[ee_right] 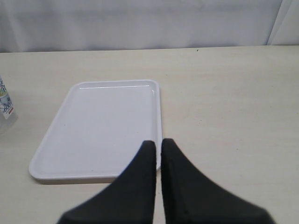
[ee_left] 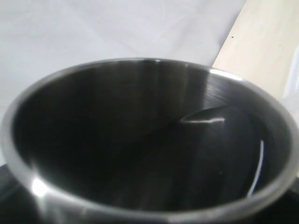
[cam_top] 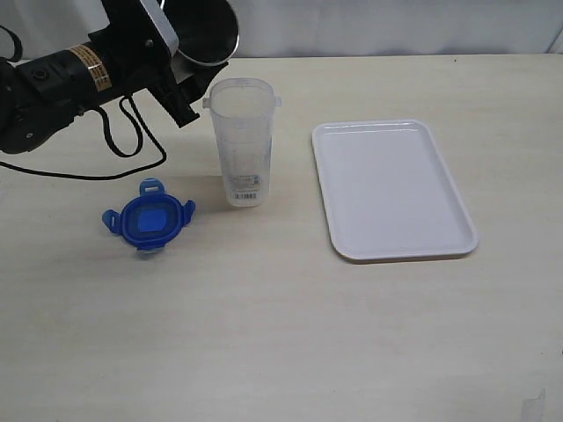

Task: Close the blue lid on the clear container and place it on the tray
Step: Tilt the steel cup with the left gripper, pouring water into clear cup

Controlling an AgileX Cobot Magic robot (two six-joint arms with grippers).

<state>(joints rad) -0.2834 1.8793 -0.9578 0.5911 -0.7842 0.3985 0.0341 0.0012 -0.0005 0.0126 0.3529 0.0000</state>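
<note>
right jaws closed, left jaws clamp steel cup [cam_top: 208, 33]; beige tabletop [cam_top: 281, 343], white backdrop [cam_top: 396, 25].

lid [cam_top: 148, 220] left of container [cam_top: 242, 145], tray [cam_top: 393, 189] to its right, cup [cam_top: 209, 31] up behind container

My left arm [cam_top: 53, 83] reaches in from the left edge of the exterior view, raised off the bench, its wrist turned so my left jaws point toward the right. They stand wide, clamped round the steel cup [cam_top: 207, 31], which they hold tipped on its side. My right arm is out of the exterior view. Its wrist camera shows my right jaws pressed together, only a thin slit between the two black fingers [ee_right: 135, 186], hovering above the bench.
</note>
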